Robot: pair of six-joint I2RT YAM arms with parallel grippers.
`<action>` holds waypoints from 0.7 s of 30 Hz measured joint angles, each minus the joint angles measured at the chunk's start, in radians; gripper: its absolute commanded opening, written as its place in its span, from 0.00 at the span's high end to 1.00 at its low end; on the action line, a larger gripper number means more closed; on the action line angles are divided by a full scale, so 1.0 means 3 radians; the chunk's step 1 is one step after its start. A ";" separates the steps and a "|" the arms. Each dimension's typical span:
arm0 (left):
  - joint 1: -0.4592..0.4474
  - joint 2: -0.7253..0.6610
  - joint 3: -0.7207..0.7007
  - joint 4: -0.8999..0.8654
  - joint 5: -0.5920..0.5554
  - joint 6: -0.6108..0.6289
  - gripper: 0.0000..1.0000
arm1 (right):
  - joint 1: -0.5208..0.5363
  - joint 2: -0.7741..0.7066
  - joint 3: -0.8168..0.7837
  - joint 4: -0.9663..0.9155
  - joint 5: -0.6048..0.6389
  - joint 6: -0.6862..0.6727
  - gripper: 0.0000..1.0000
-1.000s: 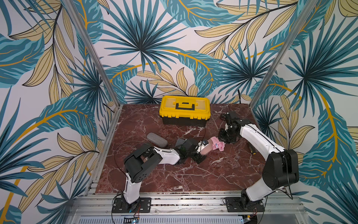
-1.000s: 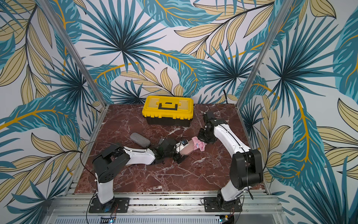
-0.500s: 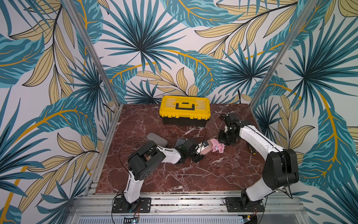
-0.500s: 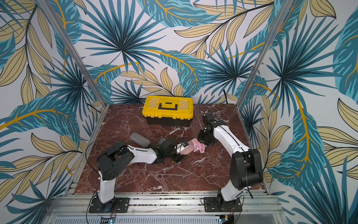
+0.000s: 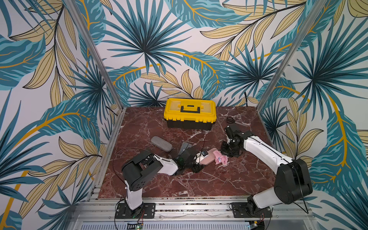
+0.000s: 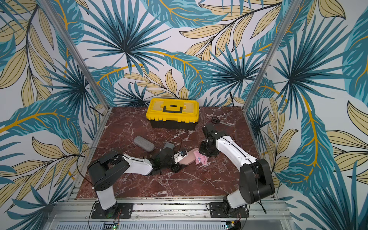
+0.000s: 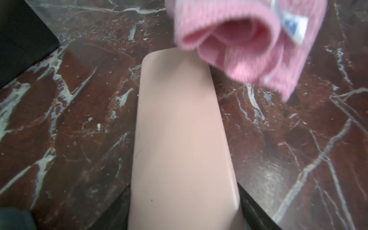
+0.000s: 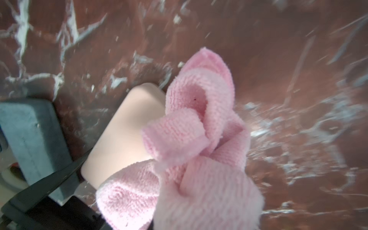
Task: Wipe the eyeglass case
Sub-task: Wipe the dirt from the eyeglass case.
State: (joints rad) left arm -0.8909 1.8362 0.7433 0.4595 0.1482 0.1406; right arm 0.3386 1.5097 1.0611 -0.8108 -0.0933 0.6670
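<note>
A grey case [image 5: 161,143] lies untouched on the left, well apart from the work. Near the middle of the table [image 5: 199,185], the left gripper [image 5: 199,163] is clenched on the near end of the pink eyeglass case [image 5: 208,158], with its fingers [image 7: 254,211] against both long sides. The case is smooth and pale pink, with rounded corners and a few dark specks. A bunched pink cloth [image 5: 220,159] covers its far end, pinched in the right gripper [image 5: 229,154]. Wiping looks barely begun, since most of the top is bare.
</note>
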 measured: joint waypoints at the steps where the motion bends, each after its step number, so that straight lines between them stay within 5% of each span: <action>1: -0.0037 -0.0015 -0.0043 0.0034 -0.0019 -0.0039 0.56 | 0.0106 0.0009 -0.0074 0.0083 -0.0057 0.0098 1.00; 8: -0.0219 -0.0018 -0.0172 0.0230 -0.0251 -0.0093 0.70 | 0.0284 0.0440 -0.0022 0.0238 -0.0373 0.0318 1.00; 16: -0.0262 -0.0019 -0.0284 0.0423 -0.0312 -0.0172 0.88 | 0.0104 0.0701 0.0589 -0.0408 0.1143 -0.0259 1.00; 21: -0.0292 -0.0019 -0.0337 0.0504 -0.0362 -0.0203 0.94 | 0.0272 0.0631 0.0632 -0.0237 0.0412 -0.0261 1.00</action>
State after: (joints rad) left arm -0.9787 1.8305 0.6422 0.6106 0.0395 0.0795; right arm 0.4202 1.6989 1.2507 -0.8818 0.0303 0.5888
